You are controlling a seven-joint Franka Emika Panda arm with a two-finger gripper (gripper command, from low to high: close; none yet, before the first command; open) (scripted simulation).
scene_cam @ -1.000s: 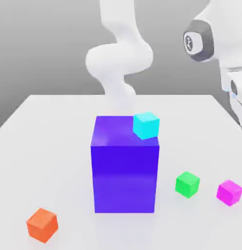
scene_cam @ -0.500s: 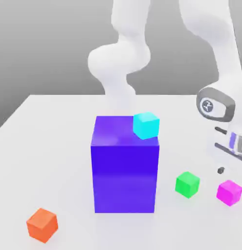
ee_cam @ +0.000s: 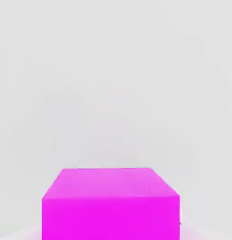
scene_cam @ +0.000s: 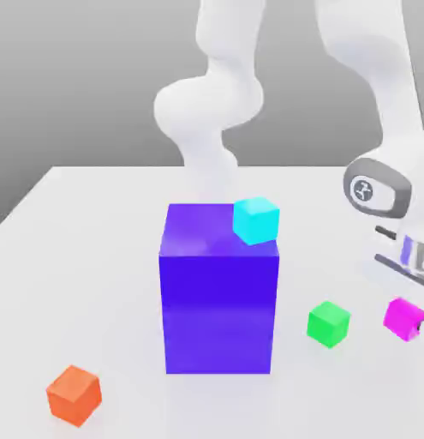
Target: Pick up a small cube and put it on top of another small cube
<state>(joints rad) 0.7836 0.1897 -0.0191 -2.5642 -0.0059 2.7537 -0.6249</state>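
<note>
Grasp step: my gripper (scene_cam: pixel 414 319) pinched shut on the magenta cube (scene_cam: pixel 402 315); next, lift, carry left, centre over green cube (scene_cam: pixel 328 324).

Pink cube (scene_cam: pixel 403 317) and green cube (scene_cam: pixel 328 324), the green one on the white table, the pink one held just above the table.
Pink cube: small, plain magenta, at the exterior view's right edge, sitting slightly higher in frame than the green one. Green cube: small, bright green, flat on the table, upright, near the pink cube but apart from it.
</note>
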